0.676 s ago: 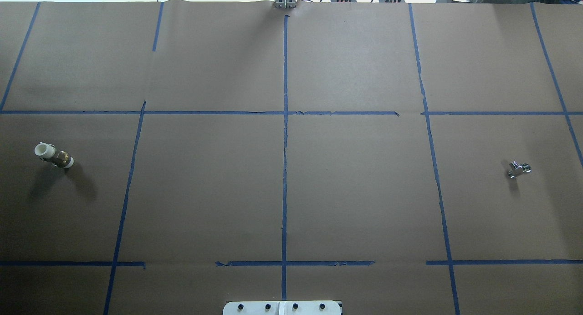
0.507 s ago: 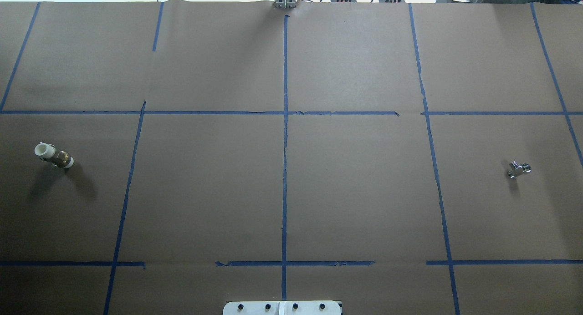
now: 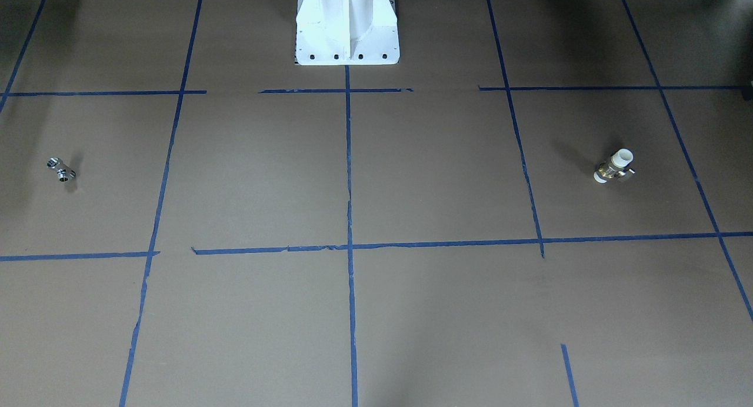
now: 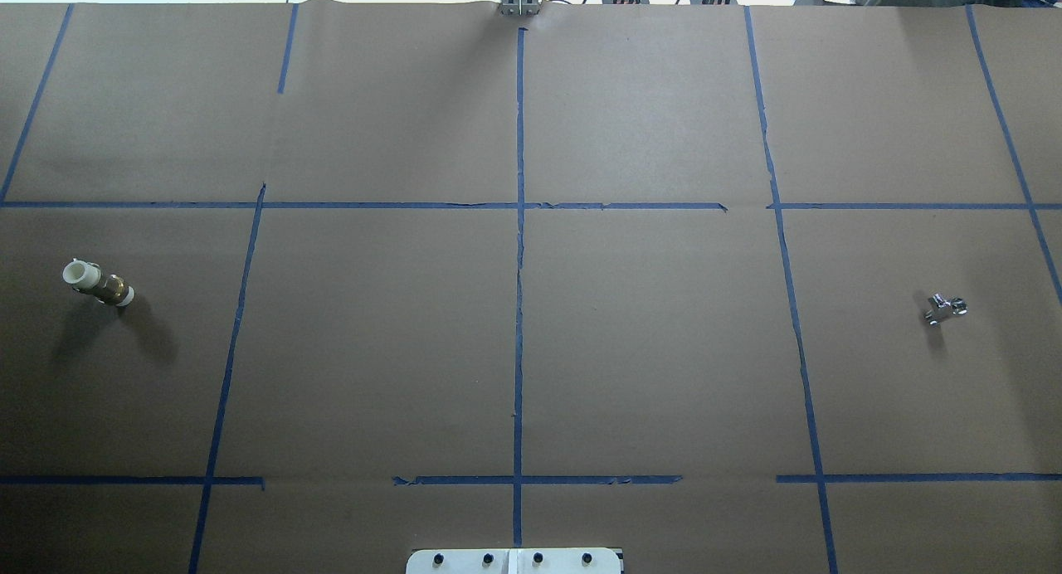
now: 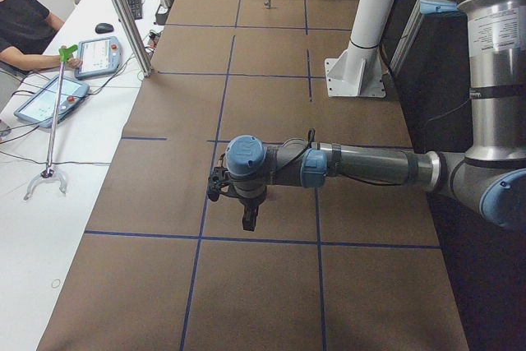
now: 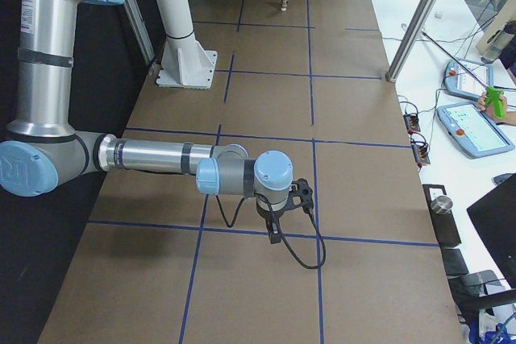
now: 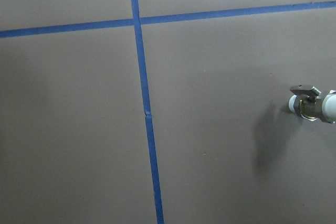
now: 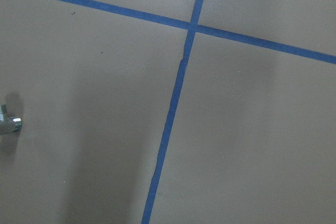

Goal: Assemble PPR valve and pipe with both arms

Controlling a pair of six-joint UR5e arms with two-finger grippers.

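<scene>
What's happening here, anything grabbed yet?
Nothing is grasped yet. The PPR valve lies on the robot's left side of the table, the pipe far off on its right, both untouched. The left arm and right arm each reach out above the table. The left gripper and right gripper show only in side views, so open or shut cannot be told.
</scene>
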